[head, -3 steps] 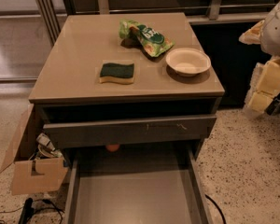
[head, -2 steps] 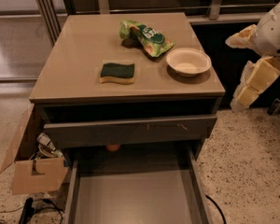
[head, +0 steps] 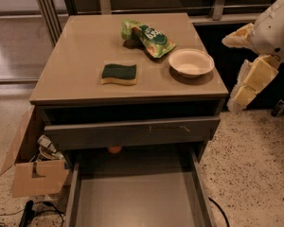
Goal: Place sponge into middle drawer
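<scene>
The sponge point(head: 119, 73), dark green on top with a pale yellow layer below, lies flat on the tan tabletop point(head: 80, 51), left of centre near the front edge. The middle drawer point(head: 132, 197) is pulled out wide below, showing a bare grey floor and thin side walls. My gripper point(head: 230, 74) hangs in the air off the table's right edge, beside the bowl and well right of the sponge. Its pale yellow fingers point(head: 248, 82) are spread apart and hold nothing.
A green snack bag point(head: 149, 36) and a pale bowl point(head: 190, 62) sit on the tabletop at the back right. A drawer with a scratched grey front point(head: 132, 132) sits above the open one. A small orange object point(head: 114, 149) lies behind it. A cardboard box point(head: 33, 164) stands at the left.
My arm has swung left and come further into view at the right, closer to the table's right edge. The sponge, bag, bowl and drawers have not moved.
</scene>
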`<state>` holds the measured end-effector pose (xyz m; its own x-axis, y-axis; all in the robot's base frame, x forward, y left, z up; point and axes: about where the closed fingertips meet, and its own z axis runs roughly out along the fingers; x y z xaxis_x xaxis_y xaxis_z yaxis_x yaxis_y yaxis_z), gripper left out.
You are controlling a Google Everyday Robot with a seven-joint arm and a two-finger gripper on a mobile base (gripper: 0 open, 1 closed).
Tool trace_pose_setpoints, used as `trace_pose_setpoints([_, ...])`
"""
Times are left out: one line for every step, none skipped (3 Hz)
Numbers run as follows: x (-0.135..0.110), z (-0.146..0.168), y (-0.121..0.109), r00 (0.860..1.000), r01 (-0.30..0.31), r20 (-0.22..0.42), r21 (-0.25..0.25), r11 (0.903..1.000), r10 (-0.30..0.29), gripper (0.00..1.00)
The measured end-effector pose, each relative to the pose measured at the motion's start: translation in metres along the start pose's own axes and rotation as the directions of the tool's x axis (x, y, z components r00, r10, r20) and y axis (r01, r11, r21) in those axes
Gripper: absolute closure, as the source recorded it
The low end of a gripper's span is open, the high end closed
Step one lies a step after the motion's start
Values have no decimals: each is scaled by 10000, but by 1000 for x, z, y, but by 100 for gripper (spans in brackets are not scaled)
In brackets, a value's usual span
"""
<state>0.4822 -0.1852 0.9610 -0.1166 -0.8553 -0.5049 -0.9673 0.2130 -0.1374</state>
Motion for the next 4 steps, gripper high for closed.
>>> trace_pose_setpoints([-10,7,1,9997,-206,-95,209,9996,208,0])
trace_pose_setpoints([-39,29,-2,9998,-190,-7,322,9993,190,0])
trace_pose_setpoints([-70,56,-10,9995,-307,116,387,9988,303,0])
trace_pose_setpoints([-81,69,-16,9977,-552,427,590,9967,527,0])
